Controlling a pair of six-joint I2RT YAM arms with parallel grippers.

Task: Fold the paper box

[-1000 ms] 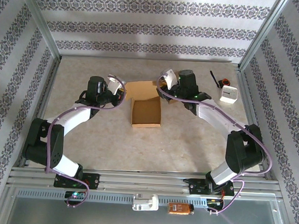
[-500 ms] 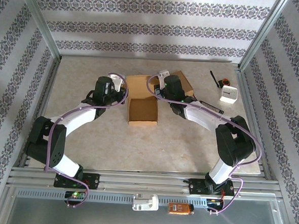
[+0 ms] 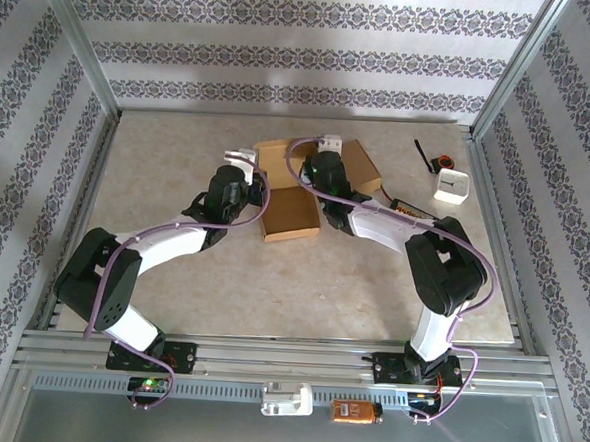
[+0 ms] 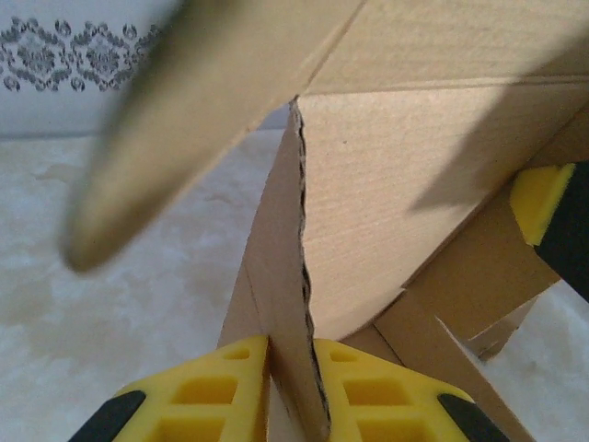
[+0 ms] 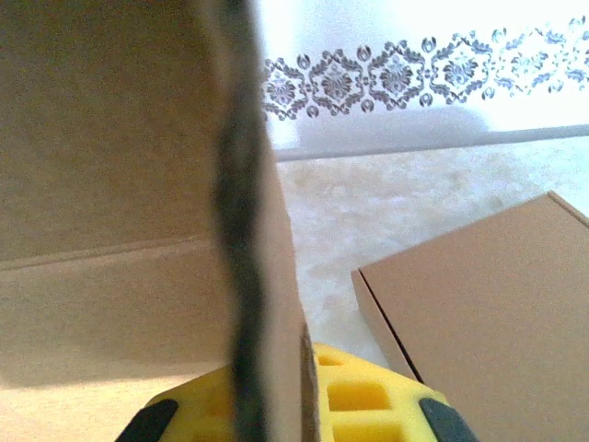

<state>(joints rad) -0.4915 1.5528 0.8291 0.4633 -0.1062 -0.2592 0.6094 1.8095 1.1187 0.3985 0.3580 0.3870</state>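
Paper box (image 3: 293, 216) sits near the middle of the table (image 3: 172, 264). It is brown and open on top, and 2 robot arms reach to it, 1 from each side.

The left gripper (image 4: 293, 391) is at the left wall of the box. Its 2 yellow fingers (image 4: 198, 401) press on the thin card wall, 1 on each side, so it is pinching the wall. The wall stands up straight between them, and its edge looks rough. A blurry brown flap (image 4: 166, 138) hangs across the top of the left wrist view.

The right gripper (image 5: 276, 410) is at the right wall. Its fingers are squeezed together on that wall too. 1 yellow finger (image 5: 368, 396) is plain to see on the outer side. The wall is very close to that camera and looks fuzzy.

Just to the right of the box, a closed brown box (image 3: 359, 163) lies on the table.

Over by the right rail are a small white block (image 3: 451, 186) and a thin black stick (image 3: 422, 152), well apart from the box.
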